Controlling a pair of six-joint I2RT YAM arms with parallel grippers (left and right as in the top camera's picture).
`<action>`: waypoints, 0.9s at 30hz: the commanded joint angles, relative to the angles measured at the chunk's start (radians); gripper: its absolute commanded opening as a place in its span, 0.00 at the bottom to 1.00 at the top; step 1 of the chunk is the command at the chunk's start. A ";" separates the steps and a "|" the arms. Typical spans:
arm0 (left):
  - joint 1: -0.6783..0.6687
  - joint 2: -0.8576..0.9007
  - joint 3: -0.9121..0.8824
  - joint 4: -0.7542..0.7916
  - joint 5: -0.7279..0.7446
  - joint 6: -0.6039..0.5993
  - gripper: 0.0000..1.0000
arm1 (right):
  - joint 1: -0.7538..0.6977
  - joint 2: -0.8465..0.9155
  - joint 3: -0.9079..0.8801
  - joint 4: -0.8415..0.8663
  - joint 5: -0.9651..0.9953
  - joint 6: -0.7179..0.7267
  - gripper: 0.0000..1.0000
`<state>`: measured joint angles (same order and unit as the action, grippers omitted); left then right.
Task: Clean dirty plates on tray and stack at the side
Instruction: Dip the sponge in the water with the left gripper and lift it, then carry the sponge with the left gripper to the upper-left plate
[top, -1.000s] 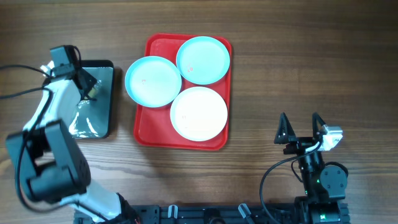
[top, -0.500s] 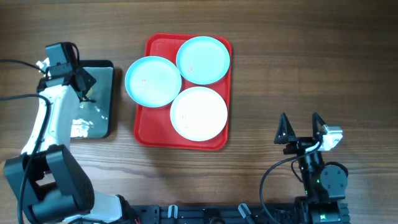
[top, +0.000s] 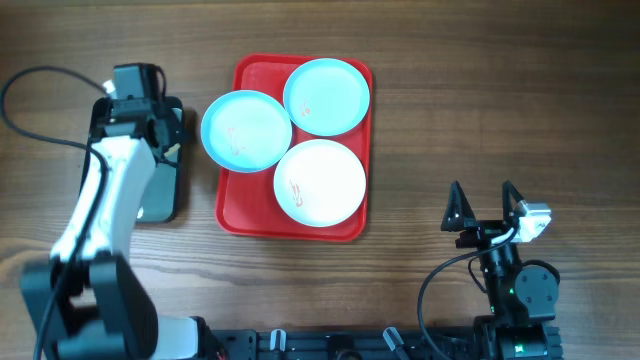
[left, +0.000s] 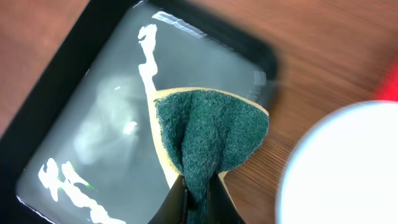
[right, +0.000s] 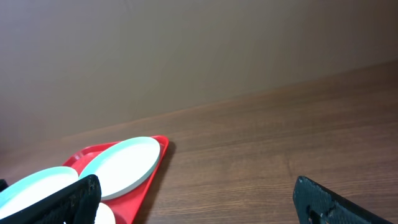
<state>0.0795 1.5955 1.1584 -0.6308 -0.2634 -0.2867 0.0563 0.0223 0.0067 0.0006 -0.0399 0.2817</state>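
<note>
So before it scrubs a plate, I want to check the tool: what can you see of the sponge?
The sponge has a dark green scouring face over pale yellow foam. It is folded and pinched along the crease by the left claw, fanning out over the shiny base of the black tray. It is held clear of the base.

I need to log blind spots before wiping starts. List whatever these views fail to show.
Overhead: the left arm hides much of the black tray and how the left gripper holds the sponge.
Left wrist: the nearest plate is blurred, cut by the right edge; dirt unreadable.
Right wrist: the whiter plate is mostly behind the right gripper's finger, cut by the bottom edge.
Overhead: plate marks too small to identify.
</note>
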 joint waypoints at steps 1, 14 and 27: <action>-0.101 -0.169 0.006 -0.008 0.006 0.152 0.04 | -0.003 -0.005 -0.002 0.005 0.025 -0.019 1.00; -0.333 -0.144 0.006 -0.107 0.069 0.175 0.04 | -0.003 -0.005 -0.002 0.005 0.017 -0.016 1.00; -0.333 0.115 0.006 0.042 0.069 0.175 0.04 | -0.003 -0.005 -0.002 0.004 0.014 0.196 1.00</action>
<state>-0.2497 1.6585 1.1595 -0.6361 -0.1917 -0.1310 0.0563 0.0223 0.0067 0.0006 -0.0395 0.3691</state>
